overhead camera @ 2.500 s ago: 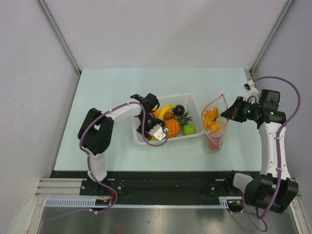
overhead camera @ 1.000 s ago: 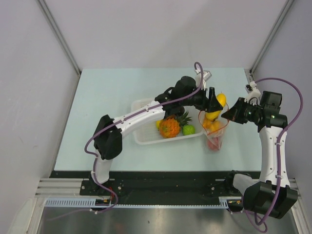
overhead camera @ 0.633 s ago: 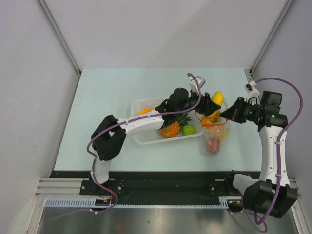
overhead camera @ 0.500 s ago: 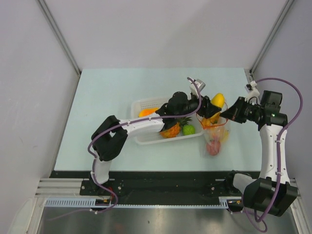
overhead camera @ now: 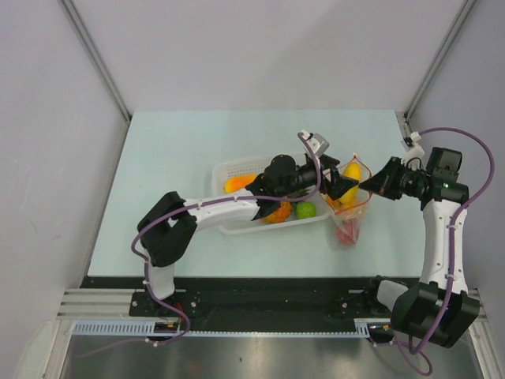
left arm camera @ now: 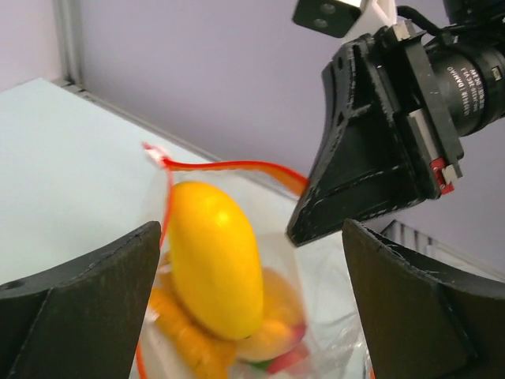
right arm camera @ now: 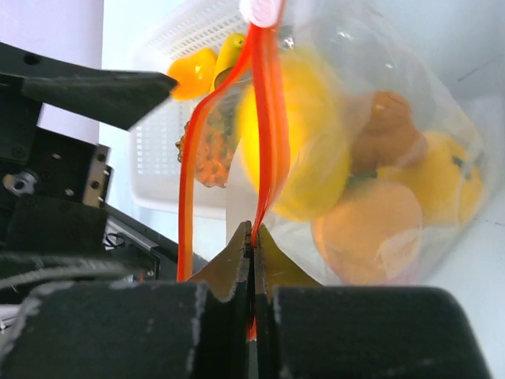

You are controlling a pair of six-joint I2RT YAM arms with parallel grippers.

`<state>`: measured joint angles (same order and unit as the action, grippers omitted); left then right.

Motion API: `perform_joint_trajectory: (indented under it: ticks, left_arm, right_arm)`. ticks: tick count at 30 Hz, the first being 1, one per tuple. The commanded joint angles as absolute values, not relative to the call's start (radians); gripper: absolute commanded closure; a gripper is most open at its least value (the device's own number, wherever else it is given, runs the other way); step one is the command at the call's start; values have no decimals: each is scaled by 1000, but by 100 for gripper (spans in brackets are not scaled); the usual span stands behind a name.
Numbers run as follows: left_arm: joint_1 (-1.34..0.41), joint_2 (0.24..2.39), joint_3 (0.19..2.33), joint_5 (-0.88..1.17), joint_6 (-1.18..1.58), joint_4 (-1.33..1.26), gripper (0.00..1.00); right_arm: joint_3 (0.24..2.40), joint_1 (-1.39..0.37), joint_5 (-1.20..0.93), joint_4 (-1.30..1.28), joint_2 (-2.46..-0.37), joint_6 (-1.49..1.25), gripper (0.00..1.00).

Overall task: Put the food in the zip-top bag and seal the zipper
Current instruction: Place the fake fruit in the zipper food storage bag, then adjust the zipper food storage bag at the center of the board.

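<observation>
Left side first: on the table [overhead camera: 173, 174] the white basket [overhead camera: 223, 170] holds an orange fruit [overhead camera: 235, 184] at its far left, then the pineapple [overhead camera: 276, 212] and a green fruit [overhead camera: 305, 210] toward its right end. My left arm reaches over the basket, with the left gripper [overhead camera: 339, 184] at the bag mouth. Its fingers [left arm camera: 87, 308] are spread wide, nothing between them. Just beyond the fingertips the yellow fruit [left arm camera: 215, 257] sits in the mouth of the zip-top bag [overhead camera: 348, 217]. In the left wrist view its long axis is near upright, top end leaning a bit left and just below the rim, lower end resting on the orange fruits [right arm camera: 371, 229] already inside. It is apart from both fingers. The bag stands on the table just right of the basket, mouth up, long axis running from the mouth down to a red fruit [overhead camera: 347, 232] at the bottom near me. The zipper [right arm camera: 268, 103] is unsealed. In the right wrist view its two lips split, the left one bowing out toward the basket, the right one running straight away from the fingers to a small tab at the far end. Far right: the right gripper [right arm camera: 254, 237] is clamped narrow on the zipper strip at the bag's right corner, the bag directly ahead of its fingertips.
</observation>
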<state>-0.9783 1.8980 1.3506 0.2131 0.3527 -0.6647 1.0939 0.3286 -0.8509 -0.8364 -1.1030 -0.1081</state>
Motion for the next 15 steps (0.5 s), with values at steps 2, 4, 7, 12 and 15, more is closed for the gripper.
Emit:
perform_joint_trajectory:
  ticks: [2,4,7,12,15]
  left_arm:
    - [-891,1711,1313,244,227,-542,0]
    - [-864,1672,1339,250,180,-370,0]
    - [-856,1646,1342,262,108,-220,3]
    - [-854,1686,1414,258,143,-19,14]
    - [-854,1745,1510,278,182,92,18]
  right_arm:
    - [1108,348,-910,-828,-1086,-72,100]
    - [1103,351,-917,-828,-1078,-60,100]
    - [1095,351,-925,-824,-1074,-46,100]
    - [1092,353,-923,-822,-1071,-29,100]
    - [1092,353,-925,-821,-1069,-26,100]
